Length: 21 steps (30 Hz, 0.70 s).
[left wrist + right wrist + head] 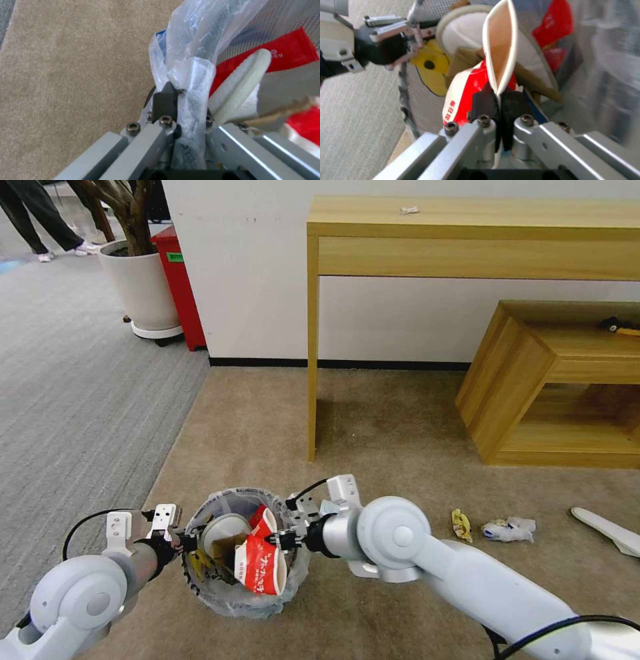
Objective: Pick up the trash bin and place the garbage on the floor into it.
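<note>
You were mid-drop w/ the red paper cup (261, 568): right gripper (275, 540) was pinched on its rim, cup held over the trash bin (230, 595), partly inside. Left gripper (183, 542) was clamped on the bin's rim and clear plastic bag (193, 75), bin near the floor (393, 447). Next move, imo: open the right gripper so the cup falls in, keep the left grip firm. Crumpled paper (509, 529) & a yellow wrapper (461, 525) lay on the carpet to the right, not yet collected
</note>
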Available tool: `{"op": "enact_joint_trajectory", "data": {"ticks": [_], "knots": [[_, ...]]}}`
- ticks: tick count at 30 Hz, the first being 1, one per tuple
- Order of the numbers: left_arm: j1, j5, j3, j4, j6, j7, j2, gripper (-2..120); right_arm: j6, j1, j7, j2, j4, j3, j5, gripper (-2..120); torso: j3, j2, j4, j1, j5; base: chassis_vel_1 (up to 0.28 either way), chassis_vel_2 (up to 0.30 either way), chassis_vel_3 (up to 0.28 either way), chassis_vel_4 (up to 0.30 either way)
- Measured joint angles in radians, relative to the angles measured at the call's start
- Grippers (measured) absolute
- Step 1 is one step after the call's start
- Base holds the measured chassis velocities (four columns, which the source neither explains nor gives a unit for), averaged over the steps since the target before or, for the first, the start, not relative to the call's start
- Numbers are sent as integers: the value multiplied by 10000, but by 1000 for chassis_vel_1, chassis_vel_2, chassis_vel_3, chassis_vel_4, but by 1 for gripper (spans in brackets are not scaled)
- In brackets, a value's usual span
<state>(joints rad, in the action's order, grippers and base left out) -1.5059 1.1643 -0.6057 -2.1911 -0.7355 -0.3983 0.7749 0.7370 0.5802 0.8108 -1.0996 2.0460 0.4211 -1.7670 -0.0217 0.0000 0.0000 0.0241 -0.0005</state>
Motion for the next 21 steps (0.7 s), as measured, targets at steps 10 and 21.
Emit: {"op": "enact_joint_trajectory", "data": {"ticks": [10, 21], "knots": [[-3, 313, -16, 30, 1, 80, -12, 0, -8, 4, -148, -246, -486, -183, 583, 44, 0, -1, -1, 0, 1, 0, 0, 0, 0], [18, 658, -149, 454, 0, 78, 77, 0, -14, -65, -640, -141, 116, -798, 602, 80, 0, -2, 1, 0, 2, 0, 0, 0, 0]]}}
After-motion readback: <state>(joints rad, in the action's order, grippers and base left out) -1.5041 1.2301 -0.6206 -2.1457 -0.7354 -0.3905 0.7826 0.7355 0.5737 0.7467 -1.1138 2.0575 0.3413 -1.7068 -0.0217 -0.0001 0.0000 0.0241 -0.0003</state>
